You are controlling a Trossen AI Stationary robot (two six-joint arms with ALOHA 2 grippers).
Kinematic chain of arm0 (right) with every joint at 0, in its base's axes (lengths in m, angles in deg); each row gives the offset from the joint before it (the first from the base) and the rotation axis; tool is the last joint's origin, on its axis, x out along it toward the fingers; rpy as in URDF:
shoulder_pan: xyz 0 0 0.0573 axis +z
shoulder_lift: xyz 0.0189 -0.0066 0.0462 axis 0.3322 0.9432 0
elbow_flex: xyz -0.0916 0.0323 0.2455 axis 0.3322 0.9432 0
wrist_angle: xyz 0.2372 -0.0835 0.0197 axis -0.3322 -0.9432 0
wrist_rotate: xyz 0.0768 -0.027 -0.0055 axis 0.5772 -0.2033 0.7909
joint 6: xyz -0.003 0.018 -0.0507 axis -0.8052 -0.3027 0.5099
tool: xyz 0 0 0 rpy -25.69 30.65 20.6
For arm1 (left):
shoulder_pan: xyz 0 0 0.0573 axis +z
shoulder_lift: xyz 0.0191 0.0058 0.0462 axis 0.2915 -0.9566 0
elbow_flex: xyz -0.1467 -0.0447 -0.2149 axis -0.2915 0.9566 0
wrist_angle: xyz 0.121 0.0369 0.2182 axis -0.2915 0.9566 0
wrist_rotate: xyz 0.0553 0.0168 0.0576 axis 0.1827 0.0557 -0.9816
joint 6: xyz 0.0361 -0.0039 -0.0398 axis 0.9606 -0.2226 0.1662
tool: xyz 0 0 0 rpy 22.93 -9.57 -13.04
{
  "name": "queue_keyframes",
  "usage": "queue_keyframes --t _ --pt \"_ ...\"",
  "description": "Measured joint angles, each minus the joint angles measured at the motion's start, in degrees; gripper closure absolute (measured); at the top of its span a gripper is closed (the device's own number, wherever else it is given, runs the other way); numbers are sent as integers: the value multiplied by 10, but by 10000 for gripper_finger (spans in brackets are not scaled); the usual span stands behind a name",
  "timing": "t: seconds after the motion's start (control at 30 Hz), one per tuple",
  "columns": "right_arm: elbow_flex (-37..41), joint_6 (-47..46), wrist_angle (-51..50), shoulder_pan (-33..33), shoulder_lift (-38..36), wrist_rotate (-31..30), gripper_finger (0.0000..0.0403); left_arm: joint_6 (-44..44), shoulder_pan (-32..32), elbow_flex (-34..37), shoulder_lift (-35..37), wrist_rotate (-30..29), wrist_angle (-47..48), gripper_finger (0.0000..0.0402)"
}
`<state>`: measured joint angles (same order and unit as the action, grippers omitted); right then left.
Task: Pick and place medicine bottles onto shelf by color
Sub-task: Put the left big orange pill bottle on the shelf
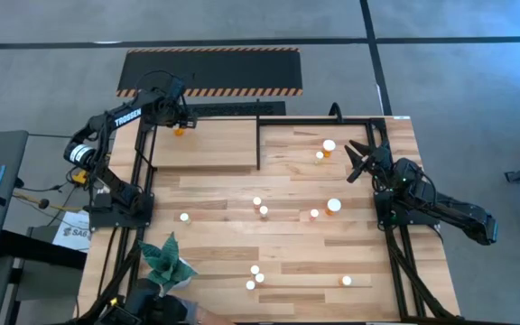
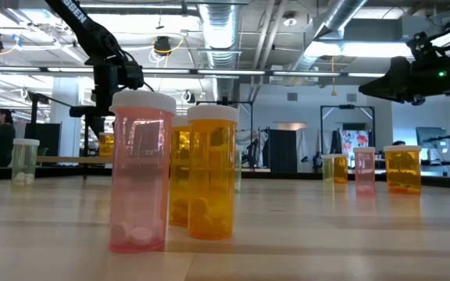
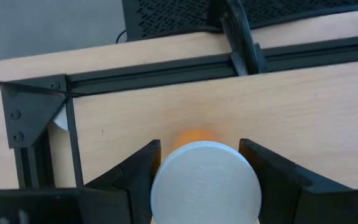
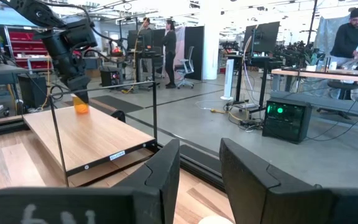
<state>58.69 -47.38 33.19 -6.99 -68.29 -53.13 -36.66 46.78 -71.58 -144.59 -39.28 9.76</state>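
The left gripper [image 3: 204, 177] squeezes a little orange plastic medicine bottle with a white round cap [image 3: 205, 183] over the far corner of the light wooden shelf with black rails [image 1: 210, 149]. The bottle looks light, hard and slippery, so holding its round sides just under the cap seems best. The right gripper [image 1: 357, 161] waits spread apart and empty near the table's right edge.

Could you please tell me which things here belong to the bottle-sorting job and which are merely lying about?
Job:
- left gripper, around an orange bottle at the shelf
- medicine bottles on the table
- right gripper, open, waiting

Lying about:
- green plant
- hazard-striped black panel
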Motion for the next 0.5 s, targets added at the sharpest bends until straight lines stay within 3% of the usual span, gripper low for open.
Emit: queue_keyframes --t 0.5 --pt "0 0 0 0 0 0 266 -23 0 0 0 -19 -10 208"
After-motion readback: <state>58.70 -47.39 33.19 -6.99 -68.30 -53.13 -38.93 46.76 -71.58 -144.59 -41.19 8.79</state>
